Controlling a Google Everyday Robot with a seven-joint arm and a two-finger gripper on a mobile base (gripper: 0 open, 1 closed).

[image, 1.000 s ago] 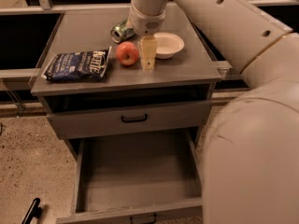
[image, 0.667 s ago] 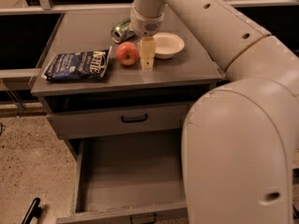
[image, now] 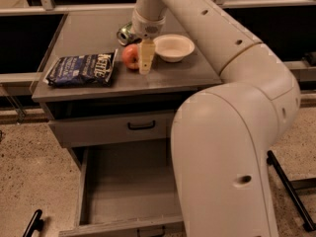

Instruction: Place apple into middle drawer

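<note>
Flat grey cabinet top standing on a speckled stone floor.
- Crinkled dark blue chip bag, left.
- Green-silver soda can, far side.
- Round white bowl, right.
- Closed grey drawer front.
- Wide shallow grey middle drawer, pulled open below (right part hidden by the white arm).
- Small red-orange apple, on top between bag and bowl.
- Cream gripper, just right of the apple; its opening and hold cannot be told.

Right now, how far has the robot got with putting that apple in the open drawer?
Done: the middle drawer is pulled open, the visible floor bare. In hand: the gripper is down at the countertop right beside the apple, which sits between the chip bag and the white bowl; whether it is gripped, I cannot tell. Left: lifting the apple, carrying it down and setting it in the drawer.
</note>
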